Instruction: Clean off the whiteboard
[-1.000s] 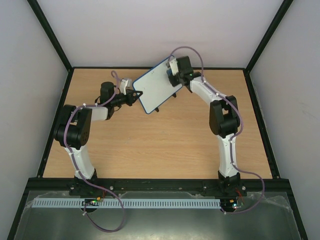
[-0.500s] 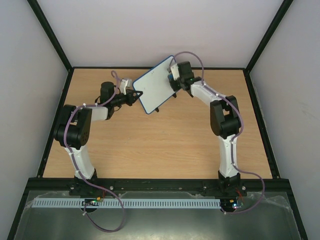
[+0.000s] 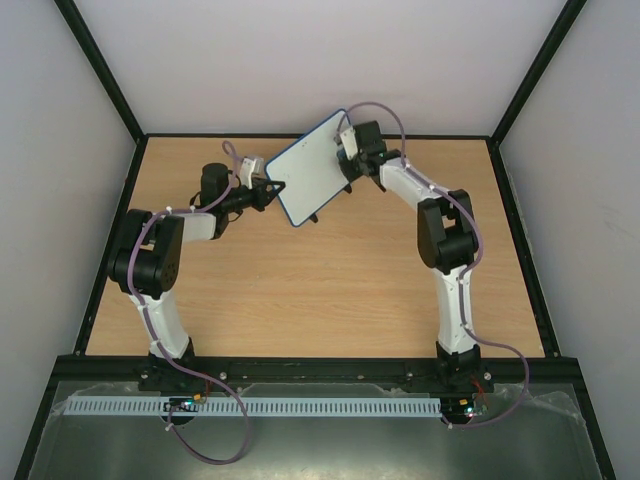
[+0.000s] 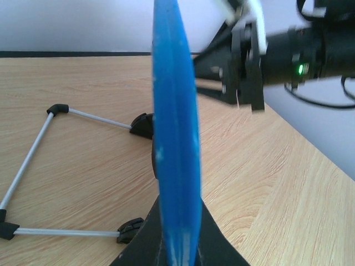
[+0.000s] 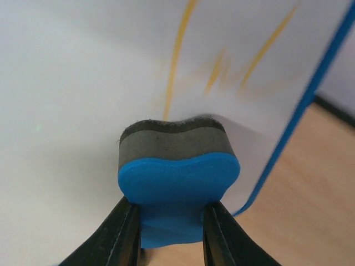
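Note:
The whiteboard (image 3: 308, 166), white with a thin blue frame, is held tilted above the table's far middle. My left gripper (image 3: 272, 189) is shut on its lower left edge; the left wrist view shows the blue frame (image 4: 176, 138) edge-on between the jaws. My right gripper (image 3: 347, 152) is shut on a blue eraser with a grey felt pad (image 5: 177, 177) and presses the felt against the board face (image 5: 83, 72). Faint orange scribbles (image 5: 222, 66) show on the board just above the eraser.
The board's stand, thin grey rods with black feet (image 4: 33, 155), is fixed to the board's back, above the wooden table (image 3: 320, 290). Black rails and grey walls enclose the table. The right arm's wrist (image 4: 288, 50) shows beyond the board in the left wrist view.
My right gripper with the eraser has slid a little down along the board's upper right edge. The left arm and the board have barely moved.

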Robot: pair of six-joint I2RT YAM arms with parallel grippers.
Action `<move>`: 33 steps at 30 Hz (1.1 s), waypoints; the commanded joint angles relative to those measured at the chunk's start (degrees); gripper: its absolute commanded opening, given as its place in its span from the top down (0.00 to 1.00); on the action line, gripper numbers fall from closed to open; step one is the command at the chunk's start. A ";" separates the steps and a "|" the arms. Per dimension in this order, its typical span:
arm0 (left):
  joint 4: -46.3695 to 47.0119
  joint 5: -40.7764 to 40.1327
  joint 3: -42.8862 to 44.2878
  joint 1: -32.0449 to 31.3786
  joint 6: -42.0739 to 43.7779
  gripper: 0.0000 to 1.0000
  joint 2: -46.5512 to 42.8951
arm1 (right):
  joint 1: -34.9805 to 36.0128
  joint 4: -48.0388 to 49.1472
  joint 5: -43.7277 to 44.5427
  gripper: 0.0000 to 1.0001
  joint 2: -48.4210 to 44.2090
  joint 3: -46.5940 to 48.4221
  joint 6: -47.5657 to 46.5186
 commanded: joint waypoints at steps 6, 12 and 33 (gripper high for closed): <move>-10.01 8.66 -1.79 -2.26 0.70 0.97 3.14 | 1.00 -3.45 0.36 0.98 5.58 21.12 0.16; -9.95 8.67 -1.74 -2.29 0.61 0.97 3.11 | 1.00 -1.81 -1.23 0.98 4.35 10.01 0.24; -9.99 8.67 -2.02 -2.46 0.67 0.97 3.14 | -0.36 -4.42 1.26 0.98 6.21 22.39 -1.64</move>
